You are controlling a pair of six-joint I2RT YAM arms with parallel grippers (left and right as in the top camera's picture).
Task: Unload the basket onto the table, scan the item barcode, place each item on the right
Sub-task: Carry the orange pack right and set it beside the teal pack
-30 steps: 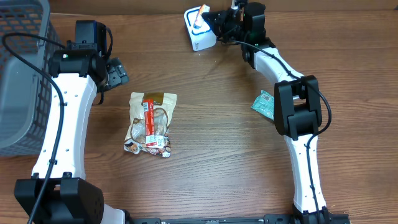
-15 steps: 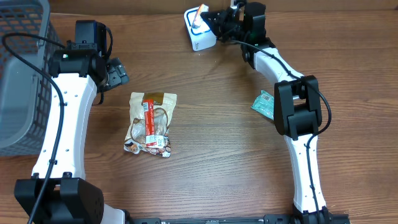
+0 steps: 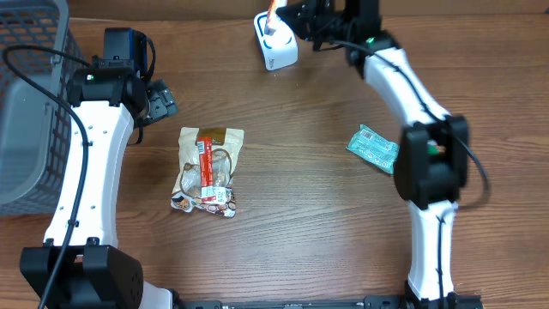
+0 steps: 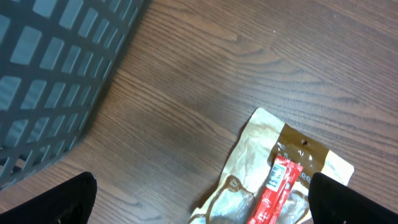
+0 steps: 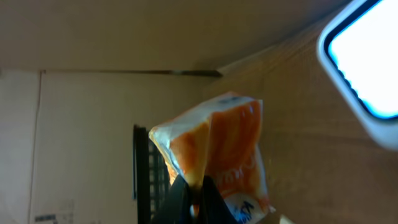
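**Overhead.** R arm reaches to the far edge of the counter [image 3: 300,223]. The right end effector [image 3: 292,17] is fully closed on the orange packet [image 3: 274,12], which you are holding directly above the white scanner [image 3: 277,50]. Can't tell whether they touch. Prob. reason for the pose: it is lifting the packet away from the reader. The left end effector [image 3: 161,101] is parked beside the basket [image 3: 26,129], jaws at full spread and empty, clear of the R arm's work. The snack bag [image 3: 208,170] lies flat mid-counter and the green packet [image 3: 374,148] lies near the R arm's elbow. Both are well apart from the scanner, so prob. not part of this step.

**Left wrist.** Both fingers sit wide at the lower corners w/ nothing between them. Below are the snack bag's top end and the basket wall.

**Right wrist.** The fingertips pinch one edge of the packet only, so its printed faces stay uncovered. The scanner's lit window is at upper right, near the packet. No barcode is legible, and you can't tell which face carries it.
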